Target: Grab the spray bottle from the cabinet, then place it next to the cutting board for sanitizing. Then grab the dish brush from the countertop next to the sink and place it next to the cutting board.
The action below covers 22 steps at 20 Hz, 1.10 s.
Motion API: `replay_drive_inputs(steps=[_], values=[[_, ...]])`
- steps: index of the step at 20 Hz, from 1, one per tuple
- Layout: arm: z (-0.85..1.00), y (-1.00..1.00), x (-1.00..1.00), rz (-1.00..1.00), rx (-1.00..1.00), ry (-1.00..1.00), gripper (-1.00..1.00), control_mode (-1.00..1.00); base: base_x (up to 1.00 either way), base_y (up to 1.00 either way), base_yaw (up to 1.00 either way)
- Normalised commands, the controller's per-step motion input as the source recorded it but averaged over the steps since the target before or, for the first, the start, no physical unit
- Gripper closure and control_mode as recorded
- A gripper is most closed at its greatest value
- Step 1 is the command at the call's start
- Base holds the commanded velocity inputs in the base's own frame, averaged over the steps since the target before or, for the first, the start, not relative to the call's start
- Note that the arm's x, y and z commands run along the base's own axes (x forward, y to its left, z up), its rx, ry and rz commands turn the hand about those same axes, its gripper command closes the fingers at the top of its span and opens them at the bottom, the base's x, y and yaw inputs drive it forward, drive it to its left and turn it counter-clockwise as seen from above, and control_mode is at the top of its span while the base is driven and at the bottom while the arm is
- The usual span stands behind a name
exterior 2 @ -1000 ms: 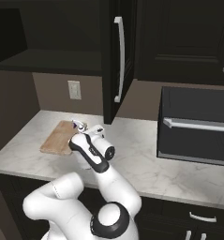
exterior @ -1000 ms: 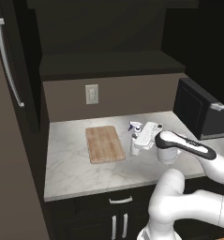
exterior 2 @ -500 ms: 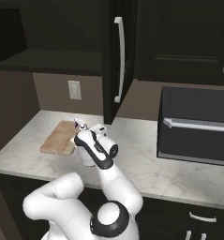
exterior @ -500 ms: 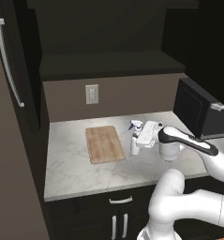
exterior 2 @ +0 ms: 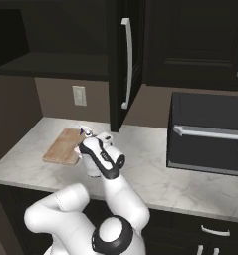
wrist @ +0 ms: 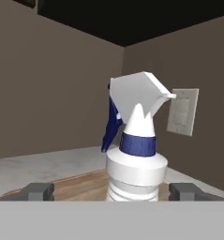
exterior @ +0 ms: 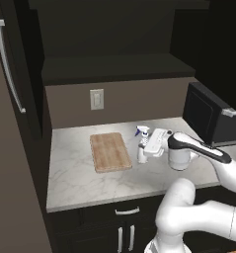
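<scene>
Now, from the left, the spray bottle (exterior: 141, 148) stands on the tabletop (exterior: 85, 173) just beside the cutting board (exterior: 110, 151), ready for cleaning it. From the right, the hand (exterior 2: 86, 141) sits by the bottle. Up close, both fingers (wrist: 38, 191) stand spread wide, apart from the bottle. No readable writing anywhere.

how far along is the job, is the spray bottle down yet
Done: the spray bottle stands upright on the countertop beside the cutting board. In hand: nothing; the gripper is open, fingertips apart either side of the bottle. Left: the dish brush must be fetched and set next to the board.
</scene>
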Motion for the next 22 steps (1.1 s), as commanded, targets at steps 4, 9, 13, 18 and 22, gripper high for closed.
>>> replay_drive_inputs(steps=[4, 9, 13, 18, 22], values=[[0.02, -0.02, -0.20, -0.02, 0.00, 0.00, -1.00, -1.00, 0.00, 0.00, 0.00], [0.34, -0.15, -0.35, -0.13, 0.00, -0.01, -1.00, -1.00, 0.00, 0.00, 0.00], [0.64, -0.06, -0.50, -0.17, 0.00, -0.01, -1.00, -1.00, 0.00, 0.00, 0.00], [0.68, 0.00, -0.56, -0.16, 0.00, -0.02, -1.00, -1.00, 0.00, 0.00, 0.00], [0.69, 0.21, -0.53, -0.09, 0.00, 0.04, -1.00, -1.00, 0.00, 0.00, 0.00]])
